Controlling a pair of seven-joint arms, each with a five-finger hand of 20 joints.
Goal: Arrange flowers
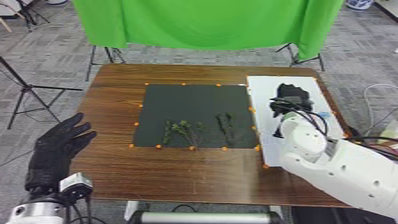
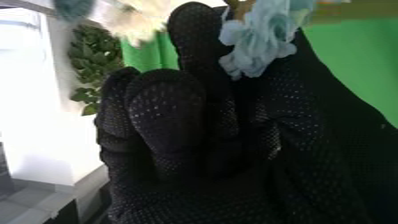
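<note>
Can't make out the leaves on the sprigs [image 1: 187, 129] in the head view, way too tiny. Can't see under the right hand [image 1: 292, 98] either, and losing both arms [image 1: 342, 172] at the edges. In the right wrist view, got a blue flower [image 2: 258, 40] cropped, plus a blurry cream flower [image 2: 135, 21], also cut off.

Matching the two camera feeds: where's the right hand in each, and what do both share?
Head view: right hand over the white sheet, right side of the table.
Right wrist view: same hand close up, at the pale blue petals.
Shared landmark: green cloth, beyond the table in the head view, behind the hand in the wrist view.
</note>
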